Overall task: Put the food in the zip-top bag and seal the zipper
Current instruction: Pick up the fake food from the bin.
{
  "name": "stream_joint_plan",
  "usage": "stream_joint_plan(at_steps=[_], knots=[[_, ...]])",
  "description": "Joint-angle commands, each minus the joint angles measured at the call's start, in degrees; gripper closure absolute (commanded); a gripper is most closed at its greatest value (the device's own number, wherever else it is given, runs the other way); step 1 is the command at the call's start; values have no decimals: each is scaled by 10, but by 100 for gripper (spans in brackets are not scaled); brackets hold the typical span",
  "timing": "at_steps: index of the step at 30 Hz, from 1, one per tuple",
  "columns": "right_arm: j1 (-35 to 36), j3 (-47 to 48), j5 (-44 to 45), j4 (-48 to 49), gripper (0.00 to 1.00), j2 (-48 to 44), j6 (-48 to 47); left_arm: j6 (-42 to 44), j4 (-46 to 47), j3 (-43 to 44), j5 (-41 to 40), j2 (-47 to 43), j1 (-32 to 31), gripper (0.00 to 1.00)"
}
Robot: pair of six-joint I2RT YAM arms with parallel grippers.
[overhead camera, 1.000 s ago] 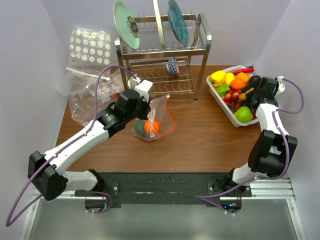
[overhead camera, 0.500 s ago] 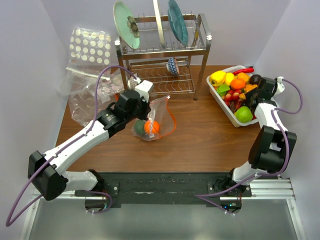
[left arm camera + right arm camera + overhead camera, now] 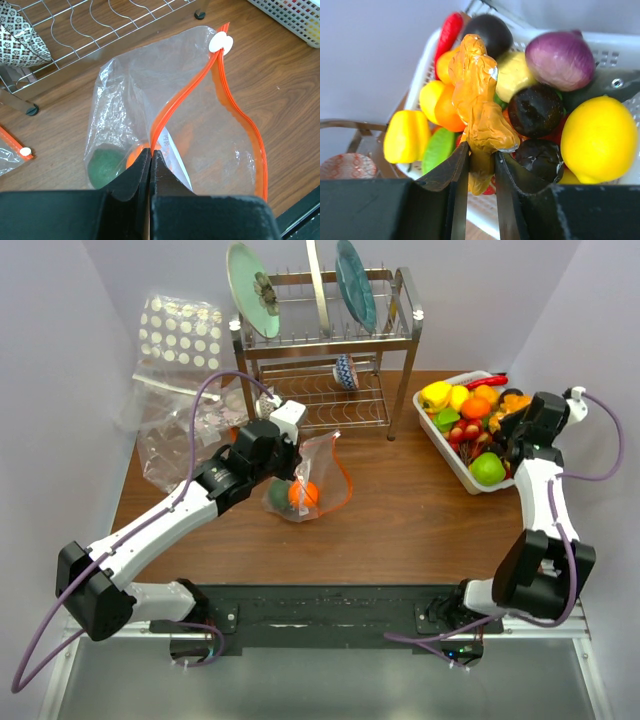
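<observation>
The zip-top bag (image 3: 322, 472) stands open on the table, its orange-red zipper (image 3: 176, 97) spread apart with the white slider (image 3: 220, 42) at the far end. Inside lie a dark green ball (image 3: 104, 167) and an orange fruit (image 3: 303, 493). My left gripper (image 3: 150, 150) is shut on the near zipper rim, holding the mouth up. Over the white basket (image 3: 452, 462) of food, my right gripper (image 3: 481, 150) is shut on a knobbly orange-brown piece (image 3: 479, 95), its lower end pinched between the fingers. Yellow, purple, dark and green pieces lie in the basket below it.
A metal dish rack (image 3: 325, 340) with plates and a patterned bowl (image 3: 20, 40) stands behind the bag. A dotted clear bag (image 3: 180, 335) and other clear pouches (image 3: 165, 445) lie at the back left. A small pouch's zipper end (image 3: 22, 151) sits left of the bag.
My right gripper has closed on the orange-brown piece and risen a little above the basket, shifting right. The left gripper and the bag have not moved.
</observation>
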Motion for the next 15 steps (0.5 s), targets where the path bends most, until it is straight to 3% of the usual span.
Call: stream_joint_plan(at_steps=[1,4,8,12,15], knots=[[-3,45,11,-53,81,-46,-20,9,31,-5,4,-13,3,100],[-2,46,-32,-66,81,-78,-23,9,31,-5,3,-14,3,100],[-3,42,-180,-68,77,-102,-27,9,31,-4,7,-12,3,100],[-1,50,-383,-96,77,-96,-35,9,31,-4,7,-12,3,100],[10,29,-446,-100,77,-108,-35,9,32,-4,8,-12,3,100]])
